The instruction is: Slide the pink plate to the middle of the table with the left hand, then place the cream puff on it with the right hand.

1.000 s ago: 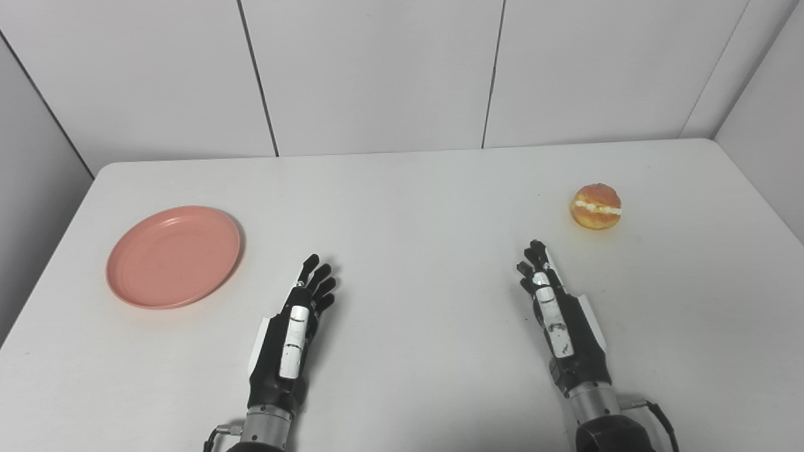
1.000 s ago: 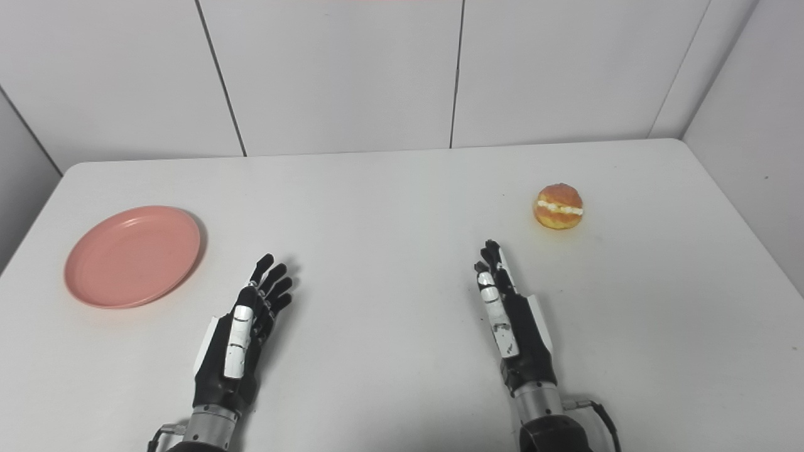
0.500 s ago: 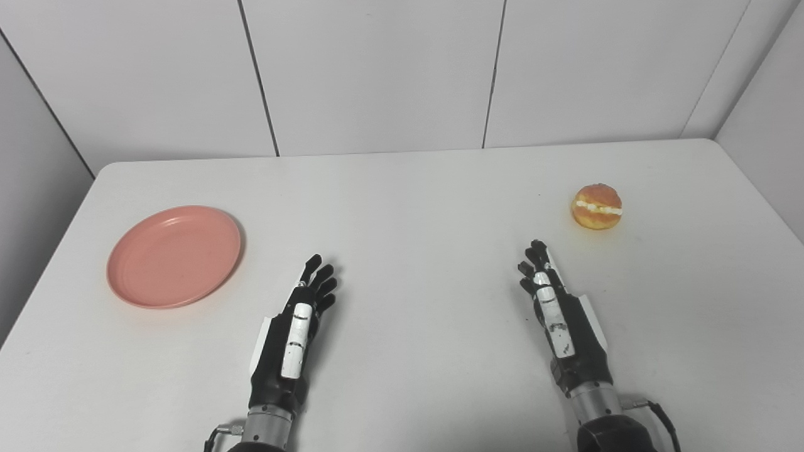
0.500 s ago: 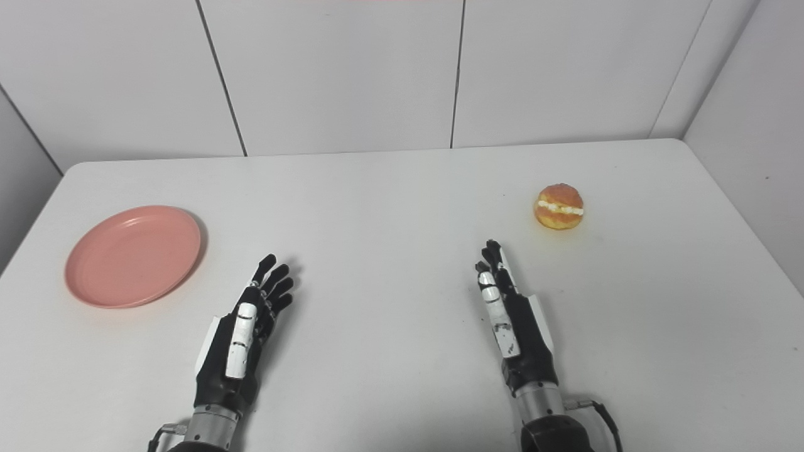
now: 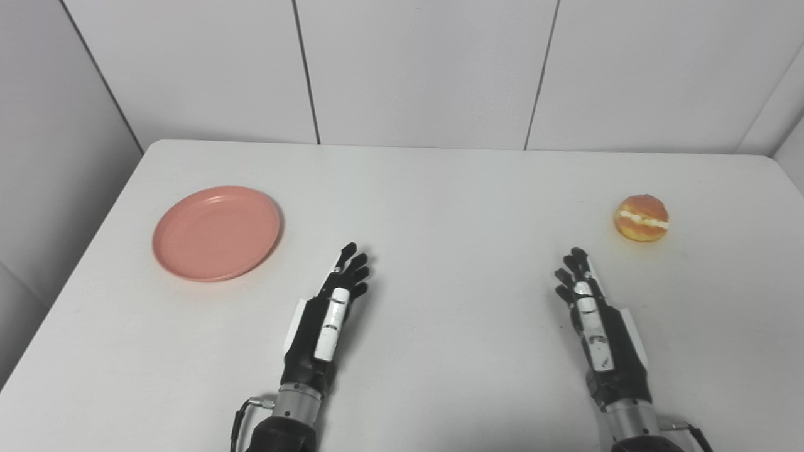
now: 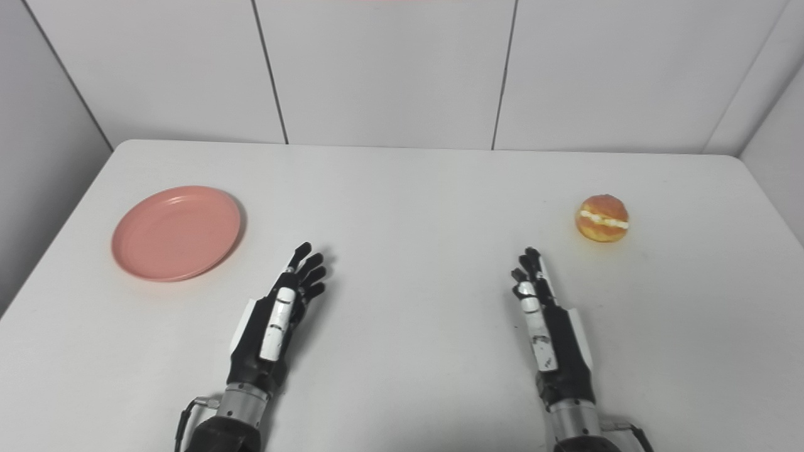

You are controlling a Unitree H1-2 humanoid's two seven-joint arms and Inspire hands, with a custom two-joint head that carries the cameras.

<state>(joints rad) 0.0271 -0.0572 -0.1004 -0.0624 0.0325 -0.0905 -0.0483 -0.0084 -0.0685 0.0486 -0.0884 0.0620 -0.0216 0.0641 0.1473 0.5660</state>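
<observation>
White table (image 5: 440, 188) shows nothing done yet: pink plate (image 5: 217, 232) sits near its left edge, cream puff (image 5: 641, 218) near its right edge, left hand (image 5: 326, 317) and right hand (image 5: 597, 320) both open, empty.

Both black-and-white robot forearms are running off the bottom edge, so everything behind the wrists is staying out of sight. The left hand (image 5: 326, 317) and the right hand (image 5: 597, 320) are turning their backs and edges to the cameras, leaving the palms and the undersides of the fingers hidden. A thin black cable (image 5: 242, 417) at the left wrist is disappearing past the lower edge. The white rectangular table (image 6: 402, 188) is being cropped along its near side and at its right edge. The round golden cream puff (image 6: 603, 218) is showing only its near face; its filling is appearing as a clear white band across the middle.
</observation>
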